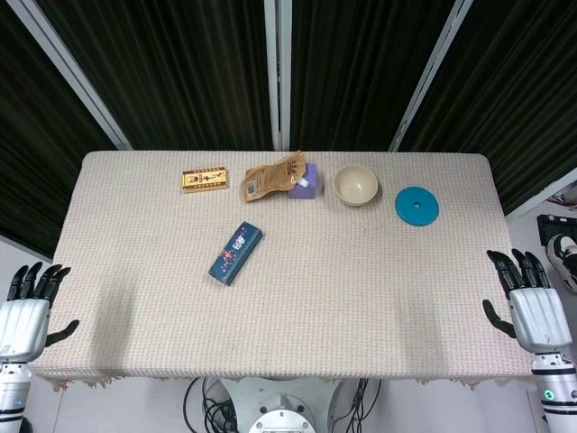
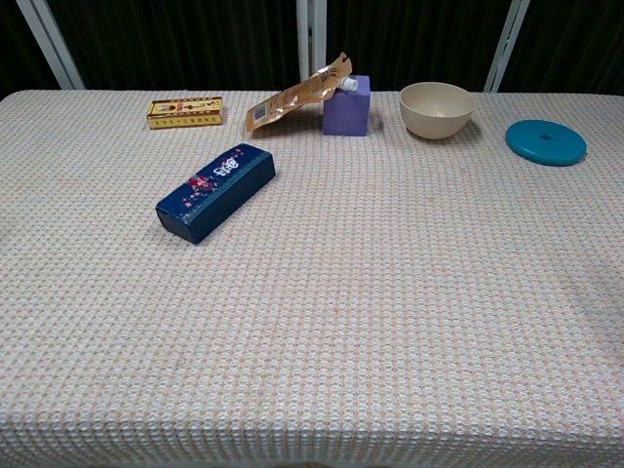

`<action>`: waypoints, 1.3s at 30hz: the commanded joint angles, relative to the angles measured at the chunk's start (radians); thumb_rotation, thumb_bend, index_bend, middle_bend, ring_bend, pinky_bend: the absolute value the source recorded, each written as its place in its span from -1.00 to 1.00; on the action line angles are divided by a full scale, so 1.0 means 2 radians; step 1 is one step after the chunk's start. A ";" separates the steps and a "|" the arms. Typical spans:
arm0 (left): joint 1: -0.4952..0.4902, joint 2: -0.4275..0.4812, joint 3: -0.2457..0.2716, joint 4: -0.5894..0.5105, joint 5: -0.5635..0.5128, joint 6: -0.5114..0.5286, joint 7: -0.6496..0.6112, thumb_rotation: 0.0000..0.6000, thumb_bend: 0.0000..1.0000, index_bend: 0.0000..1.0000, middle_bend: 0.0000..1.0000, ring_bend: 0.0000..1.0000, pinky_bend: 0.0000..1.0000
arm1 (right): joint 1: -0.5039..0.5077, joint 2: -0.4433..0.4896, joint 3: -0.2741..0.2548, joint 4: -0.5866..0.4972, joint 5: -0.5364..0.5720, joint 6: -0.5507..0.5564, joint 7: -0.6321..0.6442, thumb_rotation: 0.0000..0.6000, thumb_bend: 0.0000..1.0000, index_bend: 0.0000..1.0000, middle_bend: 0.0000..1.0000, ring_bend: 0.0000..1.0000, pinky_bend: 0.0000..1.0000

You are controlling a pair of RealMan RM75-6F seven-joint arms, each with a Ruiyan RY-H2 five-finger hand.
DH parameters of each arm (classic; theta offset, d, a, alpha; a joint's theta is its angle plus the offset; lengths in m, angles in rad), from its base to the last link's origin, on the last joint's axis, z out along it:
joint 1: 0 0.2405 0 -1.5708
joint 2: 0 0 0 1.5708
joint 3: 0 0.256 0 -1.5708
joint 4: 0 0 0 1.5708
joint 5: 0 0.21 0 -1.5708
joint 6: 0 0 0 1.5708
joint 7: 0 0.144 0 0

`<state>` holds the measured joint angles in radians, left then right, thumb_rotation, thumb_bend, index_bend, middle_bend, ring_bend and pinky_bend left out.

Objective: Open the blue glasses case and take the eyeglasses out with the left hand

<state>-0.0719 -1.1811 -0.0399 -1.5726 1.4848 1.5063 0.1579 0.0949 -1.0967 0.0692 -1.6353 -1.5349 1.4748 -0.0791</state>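
The blue glasses case [image 1: 236, 253] lies closed on the table, left of centre, its long side running diagonally; the chest view shows the same case [image 2: 215, 191] with a floral print on its lid. The eyeglasses are hidden inside. My left hand [image 1: 27, 311] hangs off the table's left front corner, fingers apart and holding nothing, far from the case. My right hand [image 1: 530, 305] sits off the right front corner, also spread and empty. Neither hand appears in the chest view.
Along the back of the table stand a gold flat box [image 1: 205, 179], an orange pouch [image 1: 271, 178] leaning on a purple block [image 2: 347, 104], a beige bowl [image 1: 355, 185] and a teal disc [image 1: 416, 207]. The woven cloth [image 1: 297, 316] covers the table.
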 commanded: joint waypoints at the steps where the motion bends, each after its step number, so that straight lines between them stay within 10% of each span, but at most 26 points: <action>1: -0.001 -0.002 -0.001 0.002 -0.002 -0.002 -0.001 1.00 -0.73 -0.68 -0.75 -1.00 -1.00 | 0.004 0.000 0.001 -0.003 0.002 -0.006 -0.004 1.00 -0.38 -1.00 -0.72 -1.00 -0.94; 21: -0.071 0.023 -0.017 -0.032 0.069 -0.045 0.000 1.00 -0.72 -0.70 -0.75 -1.00 -1.00 | -0.017 -0.004 -0.009 0.015 -0.032 0.046 0.025 1.00 -0.36 -1.00 -0.72 -1.00 -0.94; 29: -0.203 0.025 -0.041 -0.064 0.100 -0.196 -0.028 1.00 -0.12 -0.70 -0.75 -1.00 -1.00 | -0.021 -0.006 -0.020 0.018 -0.048 0.050 0.028 1.00 -0.05 -1.00 -0.72 -1.00 -0.93; 39: -0.360 -0.070 -0.081 -0.025 0.057 -0.369 -0.060 1.00 -0.02 -0.68 -0.67 -1.00 -1.00 | -0.022 -0.006 -0.032 0.011 -0.059 0.043 0.021 1.00 -0.05 -1.00 -0.72 -1.00 -0.93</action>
<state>-0.7218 -1.2597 -0.1706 -1.6546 1.6335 0.8388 0.0552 0.0512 -1.1081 0.0061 -1.6130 -1.6522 1.5598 -0.0371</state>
